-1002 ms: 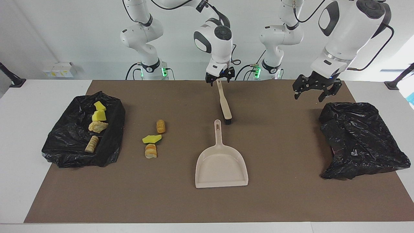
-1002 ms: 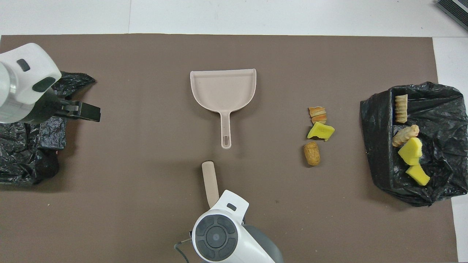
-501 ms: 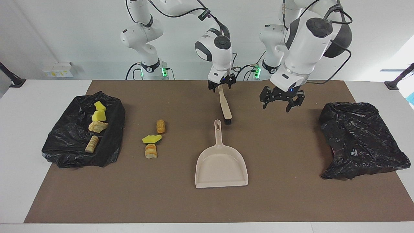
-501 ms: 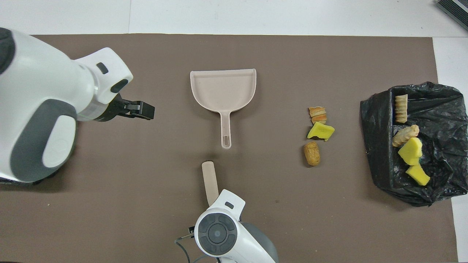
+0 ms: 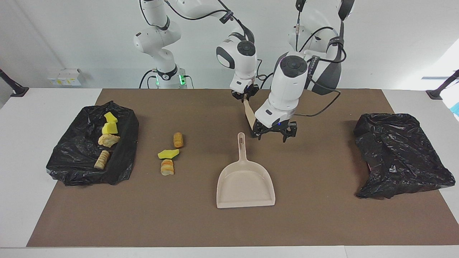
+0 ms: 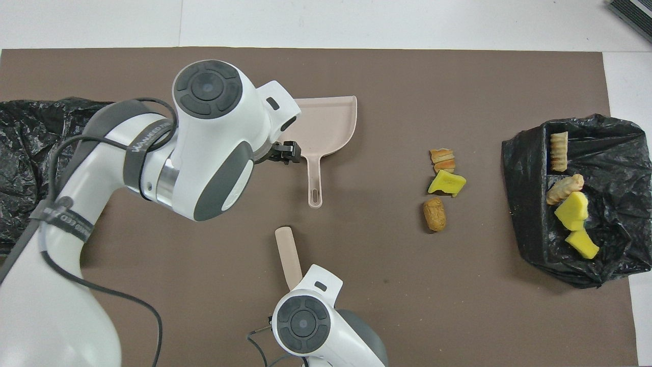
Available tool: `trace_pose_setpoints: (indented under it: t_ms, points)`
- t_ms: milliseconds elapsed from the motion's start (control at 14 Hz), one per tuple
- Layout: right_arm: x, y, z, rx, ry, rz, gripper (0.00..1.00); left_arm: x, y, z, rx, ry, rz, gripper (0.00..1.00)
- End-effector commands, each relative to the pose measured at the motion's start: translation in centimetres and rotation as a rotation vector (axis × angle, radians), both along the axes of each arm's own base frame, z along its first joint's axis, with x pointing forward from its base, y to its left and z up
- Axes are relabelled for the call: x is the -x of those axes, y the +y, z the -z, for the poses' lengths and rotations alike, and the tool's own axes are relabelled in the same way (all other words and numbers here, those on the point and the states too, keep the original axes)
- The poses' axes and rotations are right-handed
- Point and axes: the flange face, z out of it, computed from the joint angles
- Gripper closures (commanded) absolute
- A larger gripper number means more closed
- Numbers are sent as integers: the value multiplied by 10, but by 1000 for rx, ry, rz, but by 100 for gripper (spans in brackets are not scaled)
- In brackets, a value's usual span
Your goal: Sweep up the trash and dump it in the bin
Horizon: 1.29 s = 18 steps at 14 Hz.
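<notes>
Already four trash pieces (image 5: 106,138) lay in the black-lined bin (image 5: 123,154) (three sat on the mat beside it). Right gripper (image 5: 245,96) clamped the brush (image 5: 250,116); left gripper (image 5: 273,132) hung spread beside the dustpan (image 5: 246,186) handle.

Dustpan (image 5: 245,184) mid-table, handle pointing toward the robots. Brush (image 6: 286,255) nearer the robots than the dustpan, in line with its handle. Three trash bits (image 5: 168,154) on the mat between dustpan and the lined bin (image 5: 123,157) at the right arm's end; four bits in that bin. Crumpled bag (image 5: 401,154) at the left arm's end.
</notes>
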Motion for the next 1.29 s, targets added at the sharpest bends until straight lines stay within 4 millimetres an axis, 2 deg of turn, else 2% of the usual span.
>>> trace_pose_setpoints:
  t_ms: [0,215,358,429,572,716,859,930,1002,1073,1216]
  points:
    - [-8,-15,-15,19,30,-17,100,-6,-26,19,-5,-35,-17,0]
    - [-13,-54,-58,64,57,-20,100,-5,-42,39,11,-45,-31,0]
    - [-15,-96,-89,89,79,-52,100,0,-60,69,1,-27,-28,0]
    - [-19,-119,-103,97,93,-58,100,0,-64,73,6,-31,-31,0]
    - [-29,-153,-120,104,110,-32,100,8,-74,83,8,-15,-38,0]
    - [-44,-180,-126,121,101,23,100,12,-78,80,17,-9,-35,1]
    - [-63,-211,-127,181,64,59,100,14,-79,81,29,12,-45,25]
    - [-78,-231,-127,214,37,69,100,16,-80,82,23,19,-42,67]
    - [-94,-252,-123,226,25,61,100,23,-80,91,6,27,-32,99]
    - [-107,-268,-122,214,-3,41,100,26,-81,92,2,30,-28,100]
    - [-137,-314,-112,202,-43,4,100,28,-79,95,-11,47,-26,100]
